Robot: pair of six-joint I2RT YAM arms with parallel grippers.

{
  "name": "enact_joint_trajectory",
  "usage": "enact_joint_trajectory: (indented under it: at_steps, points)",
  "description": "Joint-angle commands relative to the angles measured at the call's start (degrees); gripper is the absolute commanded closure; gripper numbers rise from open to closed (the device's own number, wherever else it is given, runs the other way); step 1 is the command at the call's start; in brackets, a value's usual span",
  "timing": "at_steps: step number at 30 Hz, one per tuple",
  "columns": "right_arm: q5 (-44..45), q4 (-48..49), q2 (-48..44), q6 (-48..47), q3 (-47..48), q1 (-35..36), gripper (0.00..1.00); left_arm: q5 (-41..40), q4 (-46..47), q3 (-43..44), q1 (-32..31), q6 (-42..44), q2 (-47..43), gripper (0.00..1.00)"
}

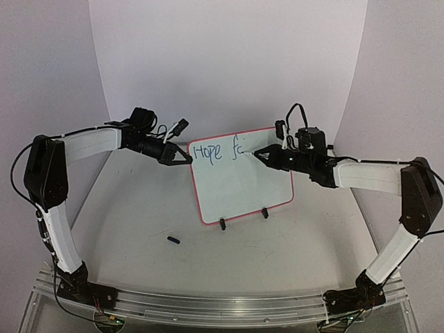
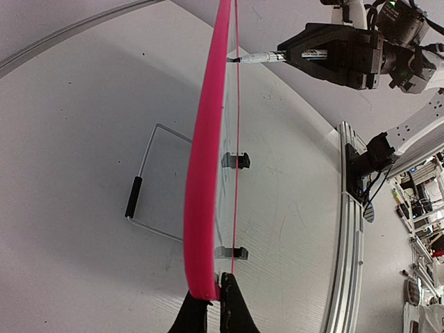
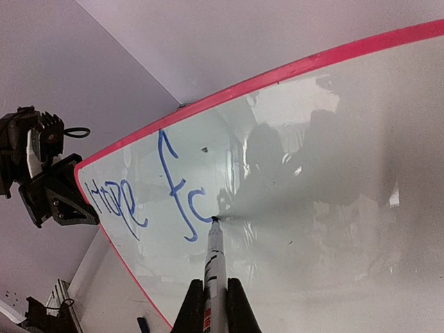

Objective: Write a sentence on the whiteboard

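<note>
Top external view shows, nearest the arm bases, a small black piece (image 1: 173, 240), perhaps a cap, lying on the tabletop (image 1: 139, 201) well apart from everything else. Beyond it the whiteboard (image 1: 243, 191) stands near the middle on two clip feet (image 1: 222, 223). The left wrist view shows it leaning back on a wire stand (image 2: 146, 173). At the board's upper left edge the left hand (image 1: 185, 159) is pinched closed on the pink frame, bracing it. From the right, the right hand (image 1: 266, 154) is clamped shut around a marker (image 3: 214, 260), whose tip touches the board on the top line. There the sentence (image 3: 173, 198) reads only "Hope f" plus an open curve, and the tip sits at that curve's lower right end. The step in hand looks like closing the "o" of "for". Doing it well likely calls for light, even pressure and a small loop up and back to the curve's start, matched in height to the letters of "Hope". The left hand's pinch should hold firm, since a hard push could rock the board back on its stand. Letters are best kept compact. Nearly half the board's width is still free to the right of the tip, but the later words will probably need the bare white area below.
</note>
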Motion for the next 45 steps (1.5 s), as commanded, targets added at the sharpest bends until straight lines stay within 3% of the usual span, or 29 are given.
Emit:
enact_joint_trajectory:
  at_steps: [1,22,45]
  points:
    - [1.9,0.2,-0.9,-0.8,3.1,-0.3,1.0,-3.4,-6.1,-0.3,-2.9,5.0,0.3,1.0]
    - [-1.3,1.1,-1.4,-0.6,3.8,-0.3,1.0,-3.5,-6.1,-0.3,-3.1,5.0,0.5,1.0]
    - [3.2,1.5,0.2,-0.9,5.2,-0.3,1.0,-3.6,-6.3,-0.2,-3.1,5.2,0.6,1.0]
